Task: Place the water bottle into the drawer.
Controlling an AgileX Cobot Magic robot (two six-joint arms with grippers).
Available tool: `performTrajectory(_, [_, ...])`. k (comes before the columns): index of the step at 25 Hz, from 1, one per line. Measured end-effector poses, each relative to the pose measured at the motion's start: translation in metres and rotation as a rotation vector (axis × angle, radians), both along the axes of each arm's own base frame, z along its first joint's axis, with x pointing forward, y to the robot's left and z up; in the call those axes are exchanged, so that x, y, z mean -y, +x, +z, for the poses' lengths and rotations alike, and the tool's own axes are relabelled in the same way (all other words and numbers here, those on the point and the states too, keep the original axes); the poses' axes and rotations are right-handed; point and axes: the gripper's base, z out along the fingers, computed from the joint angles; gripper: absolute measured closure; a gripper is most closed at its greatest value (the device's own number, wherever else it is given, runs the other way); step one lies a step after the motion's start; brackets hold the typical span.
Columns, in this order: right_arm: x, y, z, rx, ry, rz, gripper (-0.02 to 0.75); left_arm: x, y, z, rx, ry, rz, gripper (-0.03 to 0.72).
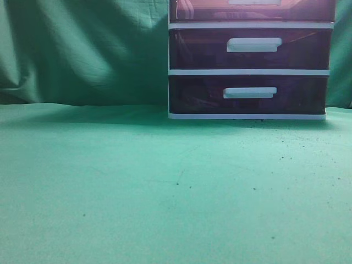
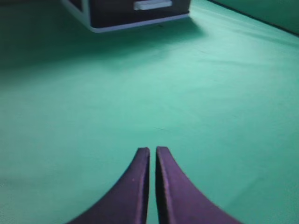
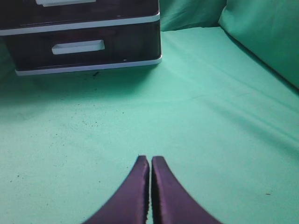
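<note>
Drawer (image 1: 253, 10) at the top of the drawer unit (image 1: 250, 72) shows only its lower part at the upper edge of the exterior view, with a reddish-purple front and a piece of white handle; it looks pushed in, level with the frame. The water bottle does not show in any of the three views. Below this drawer sit two darker purple drawers, the middle drawer (image 1: 250, 48) and the bottom drawer (image 1: 247, 94), each with a white bar handle, both pushed in. The unit stands on the green tabletop (image 1: 165, 187), at the back and to the right in the exterior view, in front of a green cloth backdrop (image 1: 82, 49). Small dark specks lie on the tabletop in front of the unit.

The left claw (image 2: 153, 150) hangs low over the bare cloth, its two dark fingers pressed together with nothing between them. The right claw (image 3: 150, 158) is the same: fingers pressed together, holding nothing, pointing toward the unit, well apart from it.
</note>
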Motion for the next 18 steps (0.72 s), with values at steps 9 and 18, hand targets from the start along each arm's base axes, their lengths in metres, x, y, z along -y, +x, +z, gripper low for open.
performTrajectory(9, [0.000, 0.000, 0.000, 0.000, 0.000, 0.000, 0.738, -0.017, 0.009, -0.001, 0.047, 0.060, 0.395, 0.688])
performTrajectory(18, [0.000, 0.000, 0.000, -0.002, 0.000, 0.000, 0.738, -0.022, 0.016, -0.023, 0.050, 0.109, 0.517, 0.688])
